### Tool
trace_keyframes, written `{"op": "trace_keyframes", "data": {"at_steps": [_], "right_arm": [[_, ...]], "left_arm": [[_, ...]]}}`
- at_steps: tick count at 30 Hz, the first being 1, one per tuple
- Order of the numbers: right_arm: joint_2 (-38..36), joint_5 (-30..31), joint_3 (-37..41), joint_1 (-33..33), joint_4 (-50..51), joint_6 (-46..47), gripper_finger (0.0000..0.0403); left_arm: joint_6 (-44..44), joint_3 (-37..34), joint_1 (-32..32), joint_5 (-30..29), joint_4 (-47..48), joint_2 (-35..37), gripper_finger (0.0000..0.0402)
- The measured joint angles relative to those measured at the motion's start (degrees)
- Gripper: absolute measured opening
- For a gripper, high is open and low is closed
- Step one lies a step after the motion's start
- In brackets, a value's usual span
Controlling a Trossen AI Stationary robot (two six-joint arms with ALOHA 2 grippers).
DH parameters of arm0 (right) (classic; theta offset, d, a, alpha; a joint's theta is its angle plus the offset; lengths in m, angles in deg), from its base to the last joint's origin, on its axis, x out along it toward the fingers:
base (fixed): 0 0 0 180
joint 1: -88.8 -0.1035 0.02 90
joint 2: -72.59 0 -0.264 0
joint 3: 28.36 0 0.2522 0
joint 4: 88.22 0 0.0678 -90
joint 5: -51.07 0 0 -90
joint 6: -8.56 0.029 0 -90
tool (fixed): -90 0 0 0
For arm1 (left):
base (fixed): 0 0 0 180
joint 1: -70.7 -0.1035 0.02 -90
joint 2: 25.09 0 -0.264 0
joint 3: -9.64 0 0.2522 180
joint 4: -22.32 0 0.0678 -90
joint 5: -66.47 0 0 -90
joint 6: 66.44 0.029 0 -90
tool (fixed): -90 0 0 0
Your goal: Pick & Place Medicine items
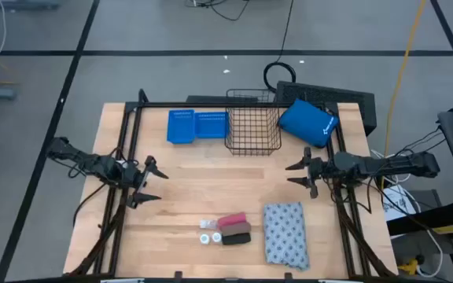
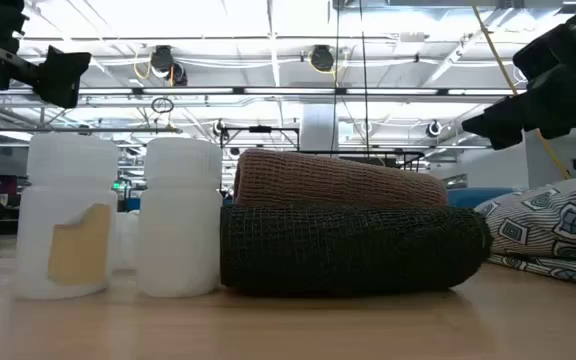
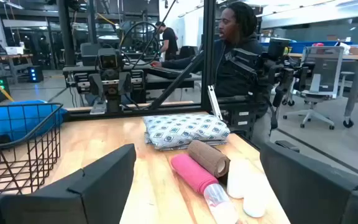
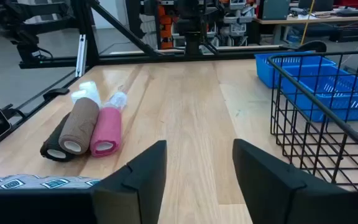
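The medicine items lie near the table's near edge. Two small white bottles [image 1: 204,232] stand upright [image 2: 68,215]. Beside them lie a pink roll [image 1: 231,220], a tan-brown roll [image 2: 338,180] and a dark roll [image 1: 237,237], the tan one resting on top of the dark one [image 2: 353,250]. The grey-white patterned soft pack [image 1: 284,233] lies flat to their right. My left gripper [image 1: 152,182] hovers open over the table's left part, facing the items [image 3: 197,186]. My right gripper [image 1: 297,174] hovers open over the right part [image 4: 197,168].
A black wire basket [image 1: 253,120] stands at the far edge with blue perforated trays [image 1: 197,126] to its left and a bright blue pouch [image 1: 307,122] to its right. Bare wood lies between the grippers. A person sits beyond the table [image 3: 235,43].
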Motion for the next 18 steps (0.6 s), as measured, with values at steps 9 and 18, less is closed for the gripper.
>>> {"op": "trace_keyframes", "data": {"at_steps": [9,18], "right_arm": [[0.0,0.0,0.0,0.0,0.0,0.0,0.0173],[0.0,0.0,0.0,0.0,0.0,0.0,0.0172]], "left_arm": [[0.0,0.0,0.0,0.0,0.0,0.0,0.0351],[0.0,0.0,0.0,0.0,0.0,0.0,0.0351]]}}
